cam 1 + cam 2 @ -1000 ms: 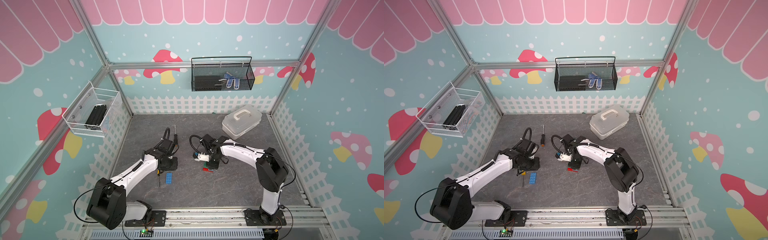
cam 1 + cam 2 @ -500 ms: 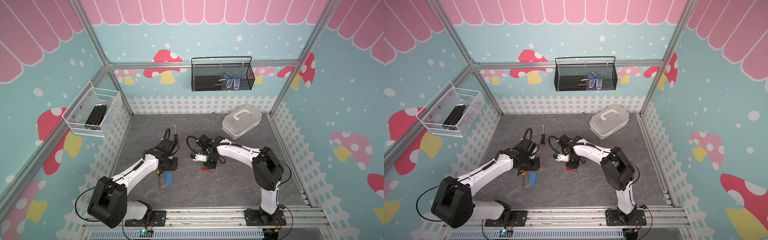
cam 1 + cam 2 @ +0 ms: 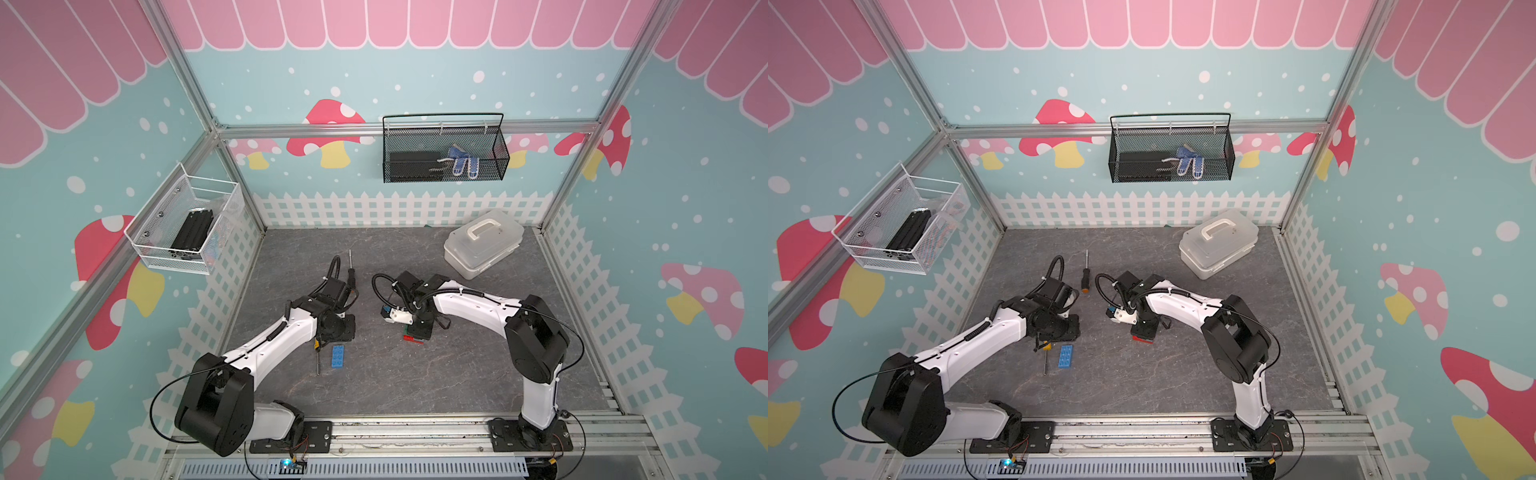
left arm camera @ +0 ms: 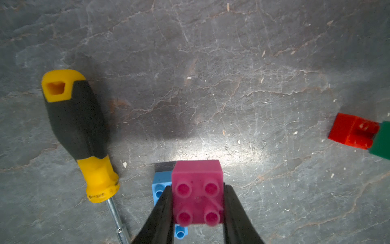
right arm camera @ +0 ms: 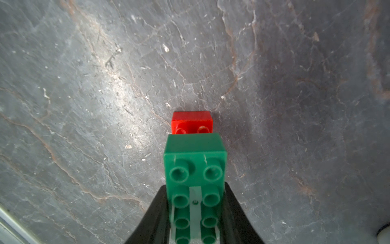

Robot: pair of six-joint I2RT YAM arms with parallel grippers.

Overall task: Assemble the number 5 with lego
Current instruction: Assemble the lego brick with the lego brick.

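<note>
This is a robot-lab test cell, dressed up like a toy set. An aluminium frame (image 3: 291, 129) boxes in a slate-look bench (image 3: 415, 374). Printed wall panels (image 3: 685, 208) show mushrooms, a picket fence and pink scallops. Two white-and-black arms, the left arm (image 3: 270, 345) and the right arm (image 3: 478, 307), are bolted to a slotted rail (image 3: 415, 432) along the bench's near edge. A black mesh basket (image 3: 405, 143) hangs on the back wall and a white wire basket (image 3: 158, 245) on the side wall. A lidded plastic box (image 3: 484, 245) sits at the far right corner.

Pink brick (image 4: 197, 175) in L gripper (image 4: 197, 189)
</note>
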